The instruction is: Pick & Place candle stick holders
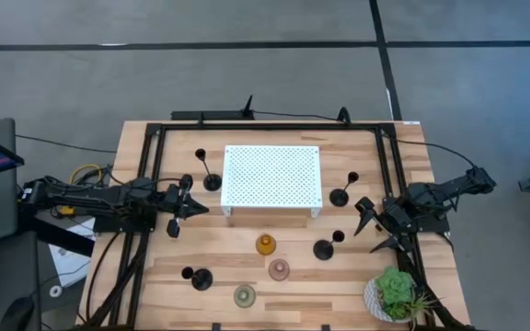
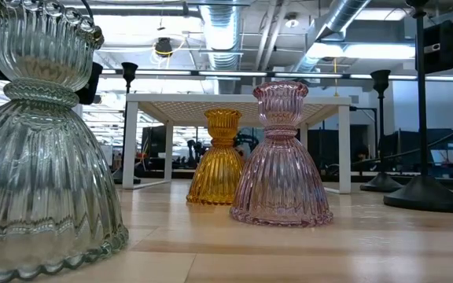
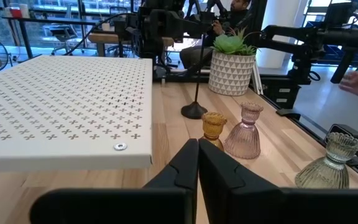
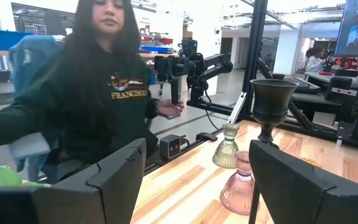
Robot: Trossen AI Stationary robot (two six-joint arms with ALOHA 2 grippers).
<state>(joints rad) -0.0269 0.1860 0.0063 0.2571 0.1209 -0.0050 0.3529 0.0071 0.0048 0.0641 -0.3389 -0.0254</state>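
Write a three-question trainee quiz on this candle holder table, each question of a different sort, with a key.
1. True or false: the white perforated platform already has a candle holder on it.
2. Which gripper is open? A) left gripper B) right gripper
3. Fill in: the glass holder nearest the platform is the ___ one.

Key:
1. False; its top is bare.
2. B; the left is shut.
3. Amber; the amber holder stands nearer than the pink holder and pale green holder.
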